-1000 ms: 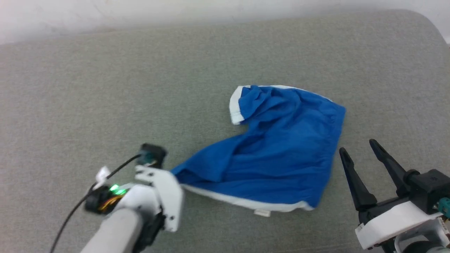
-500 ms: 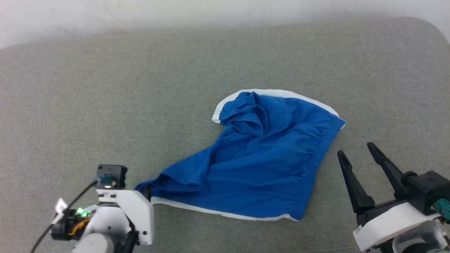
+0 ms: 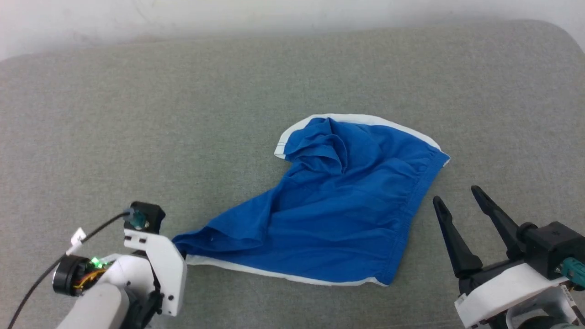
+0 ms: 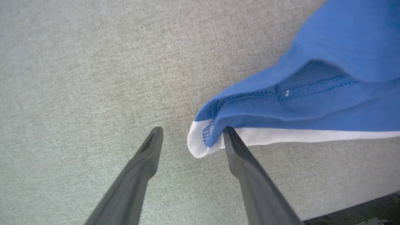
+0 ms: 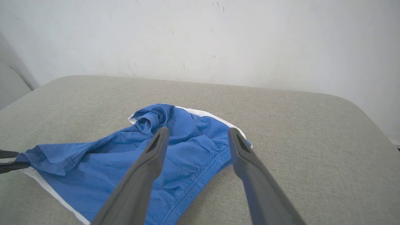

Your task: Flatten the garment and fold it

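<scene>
The garment (image 3: 338, 214), blue shorts with white trim, lies spread and wrinkled on the grey cushion (image 3: 183, 114). Its near-left corner (image 4: 203, 140) is drawn out to a point. My left gripper (image 4: 193, 129) stands open around that corner, and the white-edged tip rests against one finger (image 4: 237, 150) without being pinched. In the head view the white left wrist mount (image 3: 155, 260) covers those fingers. My right gripper (image 3: 457, 194) is open and empty just right of the elastic waist edge (image 3: 420, 196). The right wrist view looks over the garment (image 5: 125, 162) between the right gripper's (image 5: 198, 130) fingers.
A pale wall (image 5: 200, 37) rises behind the cushion. The cushion's rounded far-right corner (image 3: 562, 36) falls away at the upper right. Bare grey fabric stretches to the left and behind the garment. A black cable (image 3: 41, 283) trails from the left wrist.
The left gripper pulled the garment's corner left and toward me, stretching the shorts flatter, then opened and released it. The right gripper barely moved.
</scene>
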Robot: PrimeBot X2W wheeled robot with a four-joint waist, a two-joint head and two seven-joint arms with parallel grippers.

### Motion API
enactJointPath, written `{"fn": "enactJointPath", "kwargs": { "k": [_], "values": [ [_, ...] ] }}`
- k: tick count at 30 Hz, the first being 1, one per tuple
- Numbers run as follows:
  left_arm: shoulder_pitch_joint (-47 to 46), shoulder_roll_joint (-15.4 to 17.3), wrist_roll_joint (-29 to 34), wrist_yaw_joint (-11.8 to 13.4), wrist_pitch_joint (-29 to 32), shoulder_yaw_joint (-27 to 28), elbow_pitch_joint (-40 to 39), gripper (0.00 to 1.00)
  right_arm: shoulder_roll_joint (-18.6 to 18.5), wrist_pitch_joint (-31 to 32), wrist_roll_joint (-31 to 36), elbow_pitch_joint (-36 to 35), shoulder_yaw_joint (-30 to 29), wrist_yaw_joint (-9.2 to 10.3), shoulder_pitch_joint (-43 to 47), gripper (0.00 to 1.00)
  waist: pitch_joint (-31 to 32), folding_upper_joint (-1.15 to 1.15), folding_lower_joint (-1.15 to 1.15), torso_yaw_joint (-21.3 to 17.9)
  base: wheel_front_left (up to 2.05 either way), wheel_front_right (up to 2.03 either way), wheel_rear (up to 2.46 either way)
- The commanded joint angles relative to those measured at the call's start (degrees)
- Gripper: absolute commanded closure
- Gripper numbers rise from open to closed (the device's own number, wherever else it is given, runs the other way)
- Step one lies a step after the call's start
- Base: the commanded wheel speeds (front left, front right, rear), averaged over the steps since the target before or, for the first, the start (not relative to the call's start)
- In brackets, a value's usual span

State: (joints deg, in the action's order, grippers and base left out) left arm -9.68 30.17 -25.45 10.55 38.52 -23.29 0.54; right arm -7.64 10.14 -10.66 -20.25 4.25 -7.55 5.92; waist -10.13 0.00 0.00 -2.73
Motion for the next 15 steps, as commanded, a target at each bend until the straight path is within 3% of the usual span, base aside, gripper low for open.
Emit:
{"fn": "enactJointPath", "kwargs": {
  "k": [1,5,6,7,8,9,15],
  "values": [
    [-2.1,0.2,-0.6,-1.1,1.1,-0.5,1.9,0.0,0.2,0.1,-0.1,0.0,0.2,0.06,-0.7,0.0,-1.5,0.0,0.0,-1.0,0.0,0.0,0.0],
    [-4.4,-0.5,-1.8,-2.6,4.7,-1.8,6.4,0.0,0.2,-0.1,0.3,0.7,0.1,0.06,-0.6,0.0,-3.1,0.0,0.0,-1.8,0.0,0.0,0.0],
    [-4.7,-0.9,-2.2,-2.8,5.3,-2.1,7.5,0.18,0.2,-0.2,0.5,0.9,0.1,0.06,-0.7,0.0,-3.4,0.0,0.0,-2.0,0.0,0.0,0.0],
    [-4.8,-1.3,-2.7,-3.0,6.0,-2.3,8.5,0.52,0.1,-0.3,0.5,1.1,0.2,0.06,-0.7,0.0,-3.6,0.0,0.0,-2.2,0.0,0.0,0.0],
    [-4.7,-1.8,-3.2,-3.0,6.4,-2.5,9.3,0.95,0.1,-0.4,0.6,1.3,0.2,0.06,-0.7,0.0,-3.7,0.0,0.0,-2.4,0.0,0.0,0.0],
    [-4.5,-2.3,-3.6,-2.8,6.6,-2.5,10.0,1.0,0.1,-0.3,0.8,1.6,0.2,0.06,-0.6,0.0,-3.8,0.0,0.0,-2.6,0.0,0.0,0.0],
    [-2.1,-4.3,-4.5,-1.0,5.0,-2.3,9.9,1.0,-0.3,1.7,1.2,4.3,-0.3,0.06,0.6,0.0,-3.4,0.0,0.0,-2.3,0.0,0.0,0.0]
  ]
}}
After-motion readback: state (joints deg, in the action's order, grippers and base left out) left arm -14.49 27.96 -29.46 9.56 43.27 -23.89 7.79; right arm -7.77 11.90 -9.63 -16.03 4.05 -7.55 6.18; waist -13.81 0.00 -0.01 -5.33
